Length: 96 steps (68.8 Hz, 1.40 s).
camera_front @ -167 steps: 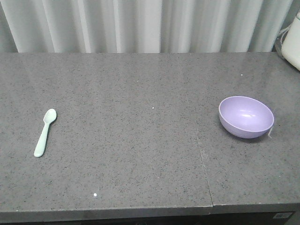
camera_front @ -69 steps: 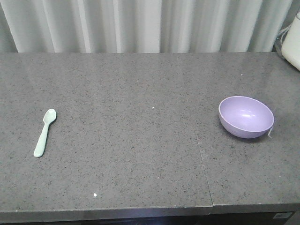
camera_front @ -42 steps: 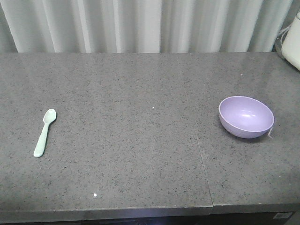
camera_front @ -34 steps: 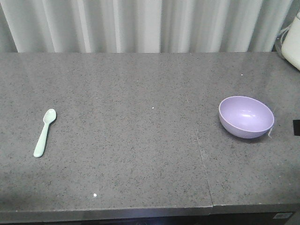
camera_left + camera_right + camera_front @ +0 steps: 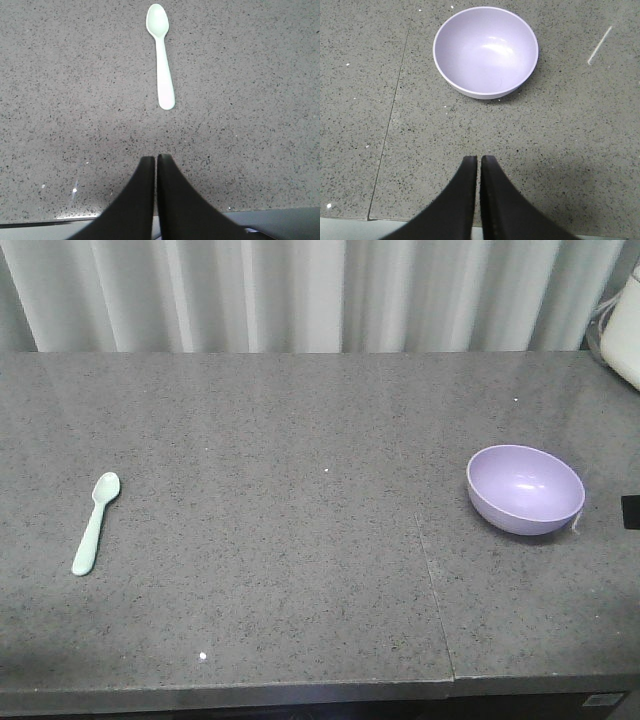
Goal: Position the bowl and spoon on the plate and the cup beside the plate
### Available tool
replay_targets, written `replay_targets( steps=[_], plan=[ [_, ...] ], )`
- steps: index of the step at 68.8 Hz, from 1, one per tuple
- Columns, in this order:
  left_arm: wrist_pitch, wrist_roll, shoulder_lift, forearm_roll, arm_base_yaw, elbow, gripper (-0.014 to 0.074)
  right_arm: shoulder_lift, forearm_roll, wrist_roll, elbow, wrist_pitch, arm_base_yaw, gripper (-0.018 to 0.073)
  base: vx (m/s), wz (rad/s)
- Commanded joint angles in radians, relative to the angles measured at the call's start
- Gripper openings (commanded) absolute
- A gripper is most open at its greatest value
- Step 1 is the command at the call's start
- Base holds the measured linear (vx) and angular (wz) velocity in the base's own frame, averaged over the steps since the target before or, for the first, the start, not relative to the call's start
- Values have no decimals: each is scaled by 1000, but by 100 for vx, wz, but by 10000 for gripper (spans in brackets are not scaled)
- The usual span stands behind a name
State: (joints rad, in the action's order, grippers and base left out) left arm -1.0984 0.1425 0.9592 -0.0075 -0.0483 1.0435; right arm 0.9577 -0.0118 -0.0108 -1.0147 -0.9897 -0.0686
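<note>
My left hand [image 5: 156, 159] hangs just inside the near edge of the grey speckled surface [image 5: 300, 540]. Its two black fingers [image 5: 140, 190] are pressed together tip to tip with nothing between them. The spoon [image 5: 161, 60] lies flat at my 12 o'clock, apart from the fingertips. Its handle end is toward me and its oval scoop is at the far end, leaning a touch toward 11 o'clock. In the front view the spoon [image 5: 96, 523] sits at the 9 o'clock side of the surface, with its scoop pointing to about 1 o'clock.

My right hand [image 5: 479, 160] is closed in the same way and carries nothing, its fingers [image 5: 495, 200] meeting in a narrow line. The bowl [image 5: 485, 50] stands upright at that hand's 12 o'clock, clear of the fingertips, with its mouth up and a pale highlight on its smooth inside. A thin seam [image 5: 395, 110] in the surface runs past the bowl on its 9 o'clock side. A short white streak [image 5: 600, 45] marks the surface near the bowl, toward 3 o'clock.

From the front, the bowl [image 5: 525, 489] rests on the 3 o'clock side of the surface, well apart from the spoon. A pleated pale curtain [image 5: 300, 295] hangs behind at 12 o'clock. A white appliance [image 5: 625, 325] shows at the 2 o'clock corner. A small dark shape [image 5: 631, 510] shows at the picture's edge, at the bowl's 3 o'clock, and I cannot tell what it is.
</note>
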Motion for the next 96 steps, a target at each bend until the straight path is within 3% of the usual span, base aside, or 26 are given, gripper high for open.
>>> replay_targets(
  steps=[1,11,21,27,32,54,73,96],
  plan=[
    [47,6,-7,-8,0,32,49,-6,2,11,-32,47,6,97,0,0],
    [50,6,-7,-7,0,32,219,-6,2,11,-32,46,6,260,0,0],
    [52,6,-7,-7,0,32,448,-6,2,11,-32,50,6,417,0,0],
    [54,6,-7,-7,0,32,571,-6,2,5,-32,54,6,470,0,0],
    [54,6,-7,-6,0,32,618,-6,2,11,-32,54,6,484,0,0],
    [19,6,86,-13,0,92,568,-6,2,11,-32,60,6,483,0,0],
    [5,6,350,-16,-36,207,554,-6,2,11,-32,60,6,483,0,0],
    [-23,3,648,-27,-36,397,554,-6,1,11,-32,60,6,483,0,0]
  ],
)
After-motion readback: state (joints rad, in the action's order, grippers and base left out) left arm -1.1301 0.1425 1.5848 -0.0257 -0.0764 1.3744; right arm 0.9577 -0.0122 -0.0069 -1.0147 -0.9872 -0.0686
